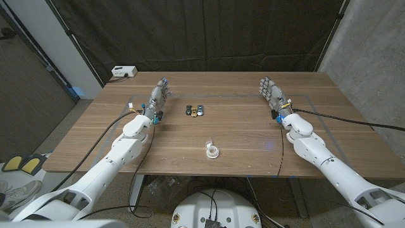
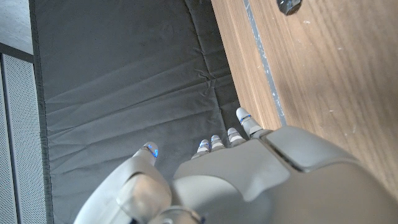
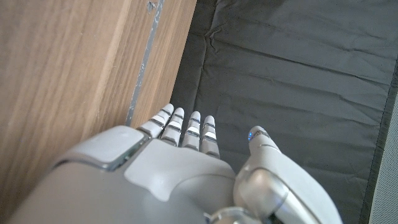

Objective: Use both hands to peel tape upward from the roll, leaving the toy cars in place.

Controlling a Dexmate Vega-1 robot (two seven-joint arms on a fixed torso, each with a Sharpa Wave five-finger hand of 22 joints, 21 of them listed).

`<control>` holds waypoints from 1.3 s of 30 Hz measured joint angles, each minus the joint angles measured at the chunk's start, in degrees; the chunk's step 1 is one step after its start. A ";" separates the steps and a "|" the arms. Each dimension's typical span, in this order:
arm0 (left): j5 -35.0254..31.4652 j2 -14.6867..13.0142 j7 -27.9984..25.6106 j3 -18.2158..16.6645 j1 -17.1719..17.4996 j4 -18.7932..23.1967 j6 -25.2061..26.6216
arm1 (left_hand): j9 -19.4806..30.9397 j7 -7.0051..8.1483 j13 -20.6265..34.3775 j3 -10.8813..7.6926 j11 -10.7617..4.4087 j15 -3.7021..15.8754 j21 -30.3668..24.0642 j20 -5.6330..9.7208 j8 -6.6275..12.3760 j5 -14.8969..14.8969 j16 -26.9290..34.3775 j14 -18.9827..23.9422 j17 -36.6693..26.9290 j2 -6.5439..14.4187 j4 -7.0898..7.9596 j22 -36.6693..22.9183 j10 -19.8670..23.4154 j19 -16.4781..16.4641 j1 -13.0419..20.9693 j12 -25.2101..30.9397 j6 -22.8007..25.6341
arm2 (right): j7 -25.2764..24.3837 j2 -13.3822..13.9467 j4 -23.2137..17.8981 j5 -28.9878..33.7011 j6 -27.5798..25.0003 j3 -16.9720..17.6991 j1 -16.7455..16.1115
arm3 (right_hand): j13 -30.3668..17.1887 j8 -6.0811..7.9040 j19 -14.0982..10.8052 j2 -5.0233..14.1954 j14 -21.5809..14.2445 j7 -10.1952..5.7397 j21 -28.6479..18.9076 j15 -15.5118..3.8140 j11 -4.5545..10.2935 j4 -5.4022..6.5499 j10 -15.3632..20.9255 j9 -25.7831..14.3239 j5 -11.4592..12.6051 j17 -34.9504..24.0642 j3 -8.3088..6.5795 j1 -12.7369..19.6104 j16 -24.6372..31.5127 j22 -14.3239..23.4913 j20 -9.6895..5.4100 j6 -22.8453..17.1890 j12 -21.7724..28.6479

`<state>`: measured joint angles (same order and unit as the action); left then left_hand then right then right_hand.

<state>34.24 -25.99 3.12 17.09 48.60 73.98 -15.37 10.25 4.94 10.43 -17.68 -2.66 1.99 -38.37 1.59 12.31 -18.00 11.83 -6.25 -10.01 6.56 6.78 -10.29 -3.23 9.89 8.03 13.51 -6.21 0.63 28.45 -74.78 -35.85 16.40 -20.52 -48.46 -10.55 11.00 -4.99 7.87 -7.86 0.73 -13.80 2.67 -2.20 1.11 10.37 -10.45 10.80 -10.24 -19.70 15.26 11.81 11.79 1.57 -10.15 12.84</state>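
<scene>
A small roll of clear tape (image 1: 212,151) lies near the table's front edge, in the middle. Three toy cars (image 1: 194,110) stand side by side further back, near the table's centre. My left hand (image 1: 159,96) is out at the far left of the table, fingers straight and apart, holding nothing; its back (image 2: 261,177) fills the lower part of the left wrist view. My right hand (image 1: 273,94) mirrors it at the far right, also empty with fingers extended, and its fingers (image 3: 186,127) reach toward the table's far edge. Both hands are well away from the roll.
A white power box (image 1: 123,71) sits at the table's back left corner. Black cables run along both arms over the table (image 1: 240,133). A dark curtain hangs behind the table. Faint tape lines mark a rectangle on the tabletop.
</scene>
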 measured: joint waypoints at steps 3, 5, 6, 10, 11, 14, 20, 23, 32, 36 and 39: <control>-3.18 1.99 1.52 -2.41 0.34 -0.12 0.90 | 0.03 1.42 0.34 -0.14 0.80 0.05 0.00 -2.37 -0.62 0.94 0.00 1.95 -0.08 -0.33 -0.14 0.00 1.57 0.05 0.58 -0.07 0.41 | -0.35 -0.60 -0.38 0.85 -0.25 0.75 -0.41 | -0.29 0.04 -0.24 0.00 -0.71 -0.29 -0.01 -0.18 -0.05 -0.34 0.12 -0.11 0.23 -0.31 -0.34 0.00 0.01 0.08 0.94 0.30 0.13; -5.16 3.36 2.56 -4.02 0.56 -0.20 1.50 | 0.03 2.65 0.39 -0.13 0.55 0.00 0.46 -3.12 -1.28 1.26 -0.56 1.83 -0.27 -0.34 -0.13 0.00 0.63 -0.01 0.58 -0.75 -0.66 | -0.56 -0.85 -0.72 1.61 -0.56 1.23 -0.68 | -0.29 -0.20 0.24 -0.16 0.50 -1.06 -0.01 -0.20 0.48 -0.73 -1.23 -0.10 0.23 -0.21 -0.73 0.16 -0.73 0.34 1.43 1.07 -0.39; -5.64 3.63 2.81 -4.33 0.60 -0.20 1.63 | 0.03 2.98 0.39 -0.11 0.38 0.04 0.54 -3.26 -1.34 1.27 -0.64 1.28 -0.28 -0.35 -0.11 0.00 0.32 -0.05 0.58 -0.87 -0.99 | -0.61 -0.89 -0.82 1.79 -0.67 1.33 -0.74 | -0.29 -0.19 0.35 -0.14 0.87 -1.26 -0.01 -0.24 0.55 -0.79 -1.69 -0.10 0.23 -0.16 -0.79 0.49 -0.81 0.35 1.54 1.28 -0.56; -8.86 6.22 4.58 -7.36 1.00 -0.20 2.71 | 0.03 3.55 0.39 0.04 0.60 0.05 0.90 -4.07 -1.34 1.48 -0.65 0.89 -0.27 -0.64 0.03 -0.27 -0.08 -0.05 0.87 -1.32 -1.57 | -1.12 -0.96 -1.82 3.32 -1.48 1.92 -1.33 | -0.29 -0.19 0.67 -0.08 0.99 -1.45 -0.01 -0.19 0.78 -0.79 -1.93 -0.10 0.23 -0.14 -0.79 0.52 -0.81 0.35 1.85 1.47 -0.56; -9.85 7.05 5.11 -8.33 1.15 -0.15 3.11 | 0.03 3.56 0.39 0.20 0.60 0.03 0.90 -4.19 -1.34 1.48 -0.65 0.87 -0.27 -0.64 0.19 -0.28 -0.08 -0.17 0.87 -1.32 -1.57 | -1.41 -0.90 -2.31 4.06 -1.89 2.06 -1.56 | -0.29 -0.19 0.86 -0.08 0.99 -1.45 -0.01 -0.19 0.78 -0.79 -1.93 -0.10 0.23 -0.19 -0.79 0.52 -0.81 0.35 2.04 1.47 -0.56; -11.58 8.36 6.11 -9.79 1.35 0.12 3.82 | 0.03 3.54 0.38 0.27 0.60 -0.26 0.90 -4.72 -1.34 1.48 -0.65 0.57 -0.27 -0.65 0.26 -0.28 -0.08 -0.08 0.87 -1.32 -1.56 | -2.26 -0.35 -4.03 5.84 -3.00 2.23 -2.25 | -0.29 -0.19 0.85 -0.08 0.78 -1.79 -0.01 0.01 0.57 -1.01 -1.72 -0.10 0.23 -0.31 -1.01 0.52 -0.81 0.35 2.03 1.13 -0.56; -15.50 11.27 8.37 -12.89 1.84 0.88 5.41 | 0.02 3.16 0.38 0.45 0.95 -1.70 0.90 -6.57 -1.34 1.70 -0.65 0.84 -0.27 -0.66 0.44 -0.28 0.27 -0.05 0.85 -1.32 -0.92 | -4.58 1.69 -8.73 10.02 -5.72 2.28 -3.84 | -0.29 0.26 0.84 -0.08 -0.20 -2.03 -0.01 -0.10 0.51 -1.03 -0.30 -0.10 0.44 -0.30 -1.03 0.52 -0.54 0.35 2.04 -0.03 -0.30; -16.76 12.15 9.22 -14.04 1.99 1.21 5.97 | 0.02 3.25 0.38 0.51 1.14 -2.54 0.90 -7.18 -1.34 1.70 -0.65 1.44 -0.27 -0.66 0.50 -0.28 0.46 -0.05 0.85 -1.32 -0.83 | -5.80 2.78 -11.14 11.92 -6.84 2.21 -4.66 | -0.29 0.27 0.53 0.14 -1.01 -1.90 0.00 -0.35 0.35 -1.26 0.72 -0.09 0.44 -0.30 -1.26 0.75 -0.53 0.35 2.35 -1.19 0.15; -19.69 14.43 11.76 -16.56 2.50 2.26 7.25 | 0.02 3.25 0.38 0.51 1.66 -3.57 0.90 -7.96 -1.34 1.91 -0.32 2.48 -0.27 -1.04 0.50 -0.28 0.99 -0.05 0.47 -1.32 -0.83 | -10.17 5.98 -18.79 18.70 -9.93 1.88 -7.71 | -0.29 1.11 -0.61 0.15 -3.50 -1.96 -0.67 -0.99 0.87 -1.81 3.63 -0.09 0.66 -0.21 -1.80 0.76 -0.10 0.61 2.41 -3.84 1.05; -20.57 15.12 12.73 -17.34 2.75 2.64 7.63 | 0.02 3.25 0.37 0.51 1.66 -3.82 1.31 -7.96 -1.34 1.91 -0.32 2.73 -0.45 -1.04 0.50 -0.28 0.99 -0.05 0.47 -1.32 -0.83 | -12.60 7.45 -22.61 22.34 -11.58 1.73 -9.32 | -0.29 1.23 -1.02 0.15 -4.79 -1.95 -0.67 -1.46 1.04 -2.06 5.29 -0.09 0.88 -0.14 -2.05 1.20 -0.10 0.61 2.42 -5.46 1.73; -21.11 15.47 12.73 -17.67 2.85 2.78 7.63 | 0.02 3.24 0.37 0.51 1.96 -3.93 1.33 -7.96 -1.34 1.91 -0.32 2.88 -0.55 -1.04 0.50 -0.28 1.29 -0.05 0.47 -1.18 -0.84 | -14.14 8.60 -25.75 24.74 -12.86 1.65 -10.65 | -0.29 1.53 -1.43 0.15 -5.12 -2.22 -0.71 -1.69 1.20 -2.29 5.97 -0.09 0.88 -0.14 -2.29 1.20 -0.10 0.61 2.44 -6.11 1.96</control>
<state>13.13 -10.52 15.85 -0.58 51.44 76.76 -7.75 10.27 8.18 10.80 -17.17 -0.70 -1.94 -37.04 -6.37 10.97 -16.09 11.51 -3.37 -10.56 5.52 7.28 -10.56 -1.95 9.85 8.50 12.34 -7.04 -13.51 37.05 -100.53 -11.11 3.55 -18.88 -59.12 -10.84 12.53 -6.42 8.02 -12.98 -1.49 -14.51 0.98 -1.00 -1.18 16.34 -10.54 11.68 -10.39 -21.99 16.47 11.71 12.40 4.00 -16.25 14.80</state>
